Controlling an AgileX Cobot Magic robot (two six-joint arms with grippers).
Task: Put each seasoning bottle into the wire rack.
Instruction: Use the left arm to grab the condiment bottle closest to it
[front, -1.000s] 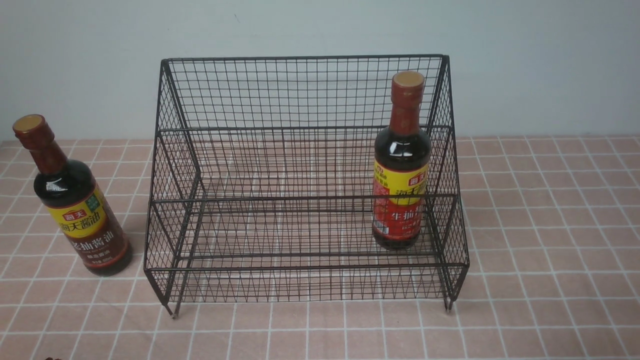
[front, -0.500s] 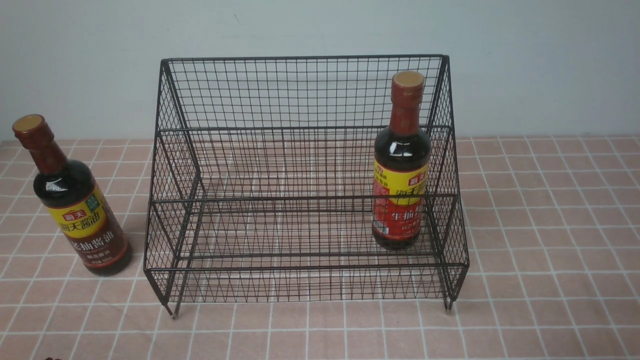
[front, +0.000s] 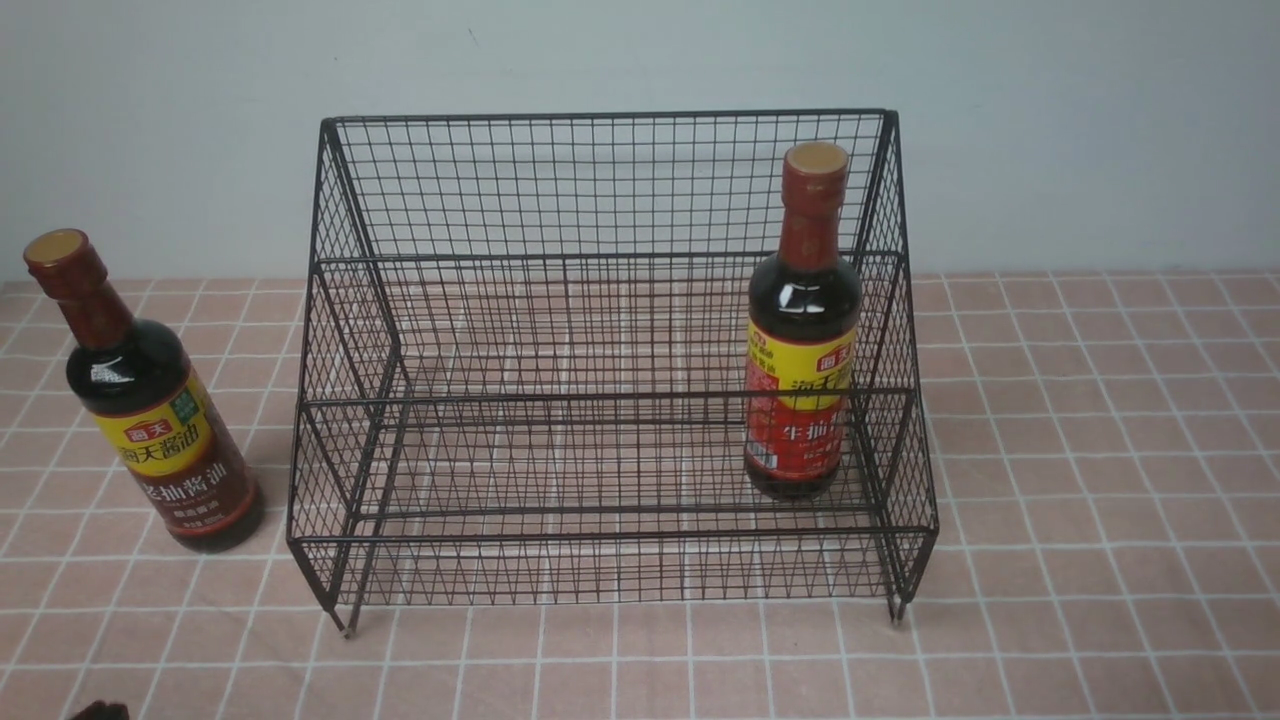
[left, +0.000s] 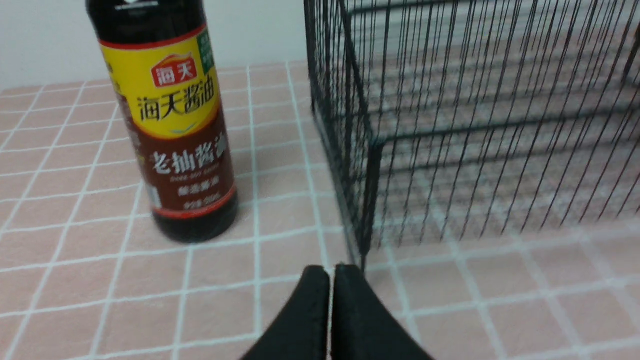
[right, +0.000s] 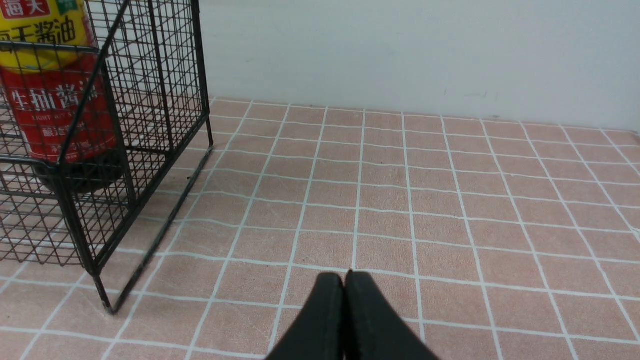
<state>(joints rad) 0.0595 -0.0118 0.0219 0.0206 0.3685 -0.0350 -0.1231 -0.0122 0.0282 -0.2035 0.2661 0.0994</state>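
Observation:
The black wire rack (front: 610, 180) stands in the middle of the tiled table. A red-label seasoning bottle (front: 803, 340) stands upright inside it on the right of the lower tier, also seen through the mesh (right: 55, 105). A brown-label seasoning bottle (front: 150, 410) stands on the table left of the rack, close in the left wrist view (left: 172, 130). My left gripper (left: 330, 272) is shut and empty, well above the table before the rack's front left foot (left: 364, 250); its tip just enters the front view (front: 100, 712). My right gripper (right: 344, 277) is shut and empty, right of the rack.
A pink tiled cloth (front: 1100, 450) covers the table, and a pale wall (front: 1050, 120) rises right behind the rack. The rack's right front foot (right: 107, 305) stands near my right gripper's side.
The left gripper's dark tip has crept a little further into the bottom left corner of the front view. Bottles and rack have not moved.

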